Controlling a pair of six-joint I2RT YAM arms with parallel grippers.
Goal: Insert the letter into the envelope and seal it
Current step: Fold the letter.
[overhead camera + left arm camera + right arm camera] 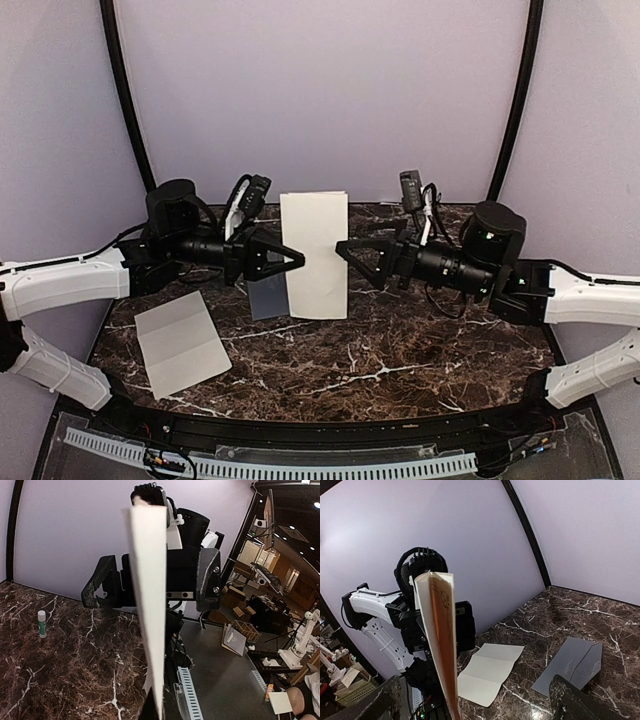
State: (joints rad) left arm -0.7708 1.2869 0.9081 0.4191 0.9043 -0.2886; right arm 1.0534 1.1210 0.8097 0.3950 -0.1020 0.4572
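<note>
The letter (315, 255) is a cream folded sheet held upright above the table. My left gripper (296, 262) is shut on its left edge. In the left wrist view the letter (150, 605) shows edge-on, rising from my left gripper (159, 713) at the bottom. My right gripper (342, 250) is open at the letter's right edge, not gripping it. In the right wrist view the letter (440, 645) stands between the spread fingers (580, 702) of my right gripper (480, 707). The grey envelope (267, 298) lies flat on the table, partly hidden behind the letter. It is also in the right wrist view as the envelope (572, 662).
A second cream sheet (182, 345) with fold creases lies flat at the table's front left; the right wrist view shows this sheet (490, 672) too. A small glue stick (42, 623) stands on the dark marble table (400, 350). Pale lavender walls close in behind.
</note>
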